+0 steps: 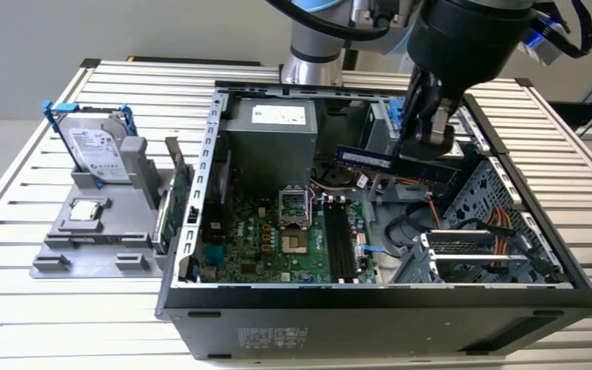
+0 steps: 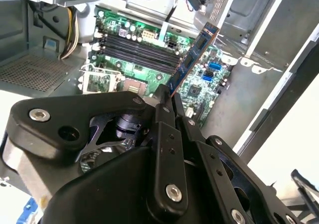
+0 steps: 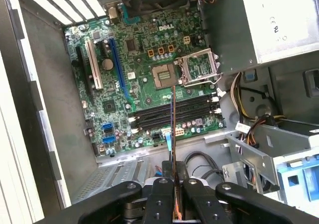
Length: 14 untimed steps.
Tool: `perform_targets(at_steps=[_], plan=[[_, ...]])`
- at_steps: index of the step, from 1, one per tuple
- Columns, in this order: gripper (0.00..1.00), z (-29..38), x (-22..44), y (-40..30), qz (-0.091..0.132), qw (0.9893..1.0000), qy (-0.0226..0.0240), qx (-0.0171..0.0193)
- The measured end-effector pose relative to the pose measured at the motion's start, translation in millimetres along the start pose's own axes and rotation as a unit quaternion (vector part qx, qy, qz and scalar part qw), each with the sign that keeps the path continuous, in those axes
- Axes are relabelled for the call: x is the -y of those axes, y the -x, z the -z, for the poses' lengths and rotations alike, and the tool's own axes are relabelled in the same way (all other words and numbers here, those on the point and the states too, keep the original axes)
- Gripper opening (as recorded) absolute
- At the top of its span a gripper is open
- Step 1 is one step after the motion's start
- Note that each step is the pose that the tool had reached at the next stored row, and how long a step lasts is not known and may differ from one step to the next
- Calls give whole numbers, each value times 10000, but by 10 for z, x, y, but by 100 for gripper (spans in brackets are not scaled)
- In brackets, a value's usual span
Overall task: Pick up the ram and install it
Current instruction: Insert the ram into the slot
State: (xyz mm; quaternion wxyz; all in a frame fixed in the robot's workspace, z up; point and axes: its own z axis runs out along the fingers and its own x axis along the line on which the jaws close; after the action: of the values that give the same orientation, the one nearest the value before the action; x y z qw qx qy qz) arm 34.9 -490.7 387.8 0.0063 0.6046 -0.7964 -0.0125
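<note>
I see the slatted metal worktop [image 1: 28, 324] carrying the open computer case [image 1: 378, 316], which lies on its side with the open face up. On the floor of the case lies the green motherboard [image 1: 255, 239], with a grey power supply box [image 1: 270, 131] at the far end of the case. Outside the case, at the exterior view's left, a grey holder [image 1: 90, 231] props up a hard drive [image 1: 95, 150] in a blue frame. The arm reaches down into the case from above, and its black tool [image 1: 422, 146] is clamped on the middle of the ram [image 1: 370, 159]. The stick juts out from between the fingers [image 2: 164, 102] and is held in the air inside the case, above the motherboard and not seated. In the first wrist view I see it edge-on, a thin line crossing over the row of black memory slots [image 3: 194, 107].
</note>
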Motion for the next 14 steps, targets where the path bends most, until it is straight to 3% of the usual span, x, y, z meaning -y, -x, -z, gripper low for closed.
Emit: perform_targets(at_steps=[7,14], plan=[[0,0,-1,0,-279,9996,-2,7],[0,0,-3,-1,-587,9983,-3,16]])
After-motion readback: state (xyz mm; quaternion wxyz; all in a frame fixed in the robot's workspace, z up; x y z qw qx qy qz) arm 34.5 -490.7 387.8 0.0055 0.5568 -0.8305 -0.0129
